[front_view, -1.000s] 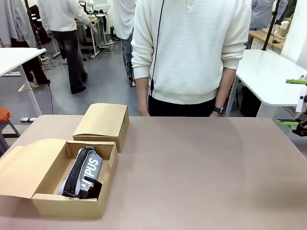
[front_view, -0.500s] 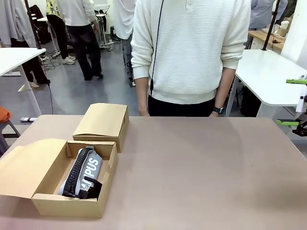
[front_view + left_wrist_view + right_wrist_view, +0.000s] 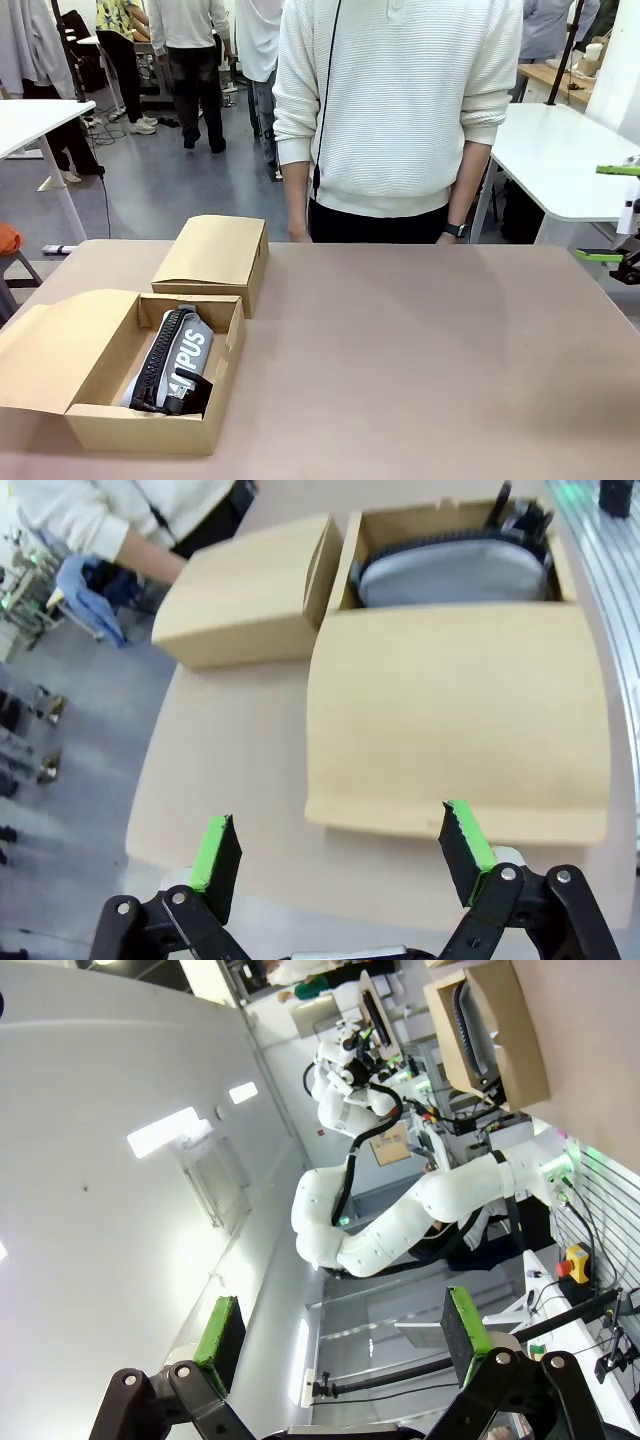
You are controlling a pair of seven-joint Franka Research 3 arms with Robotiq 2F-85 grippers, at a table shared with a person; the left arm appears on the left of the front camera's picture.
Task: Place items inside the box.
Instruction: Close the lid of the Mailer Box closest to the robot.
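You've got pouch (image 3: 180,350) and stapler (image 3: 190,393) in the box (image 3: 140,425), lid open; both grippers' jaws spread, holding nothing

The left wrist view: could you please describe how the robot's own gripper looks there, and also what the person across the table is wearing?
The left gripper has two black, jointed metal fingers with silver pivot bolts, each tipped by a bright green ribbed pad. The right gripper is built the same. The person wears a white ribbed knit sweater with long cuffed sleeves, dark trousers and a dark wristwatch.
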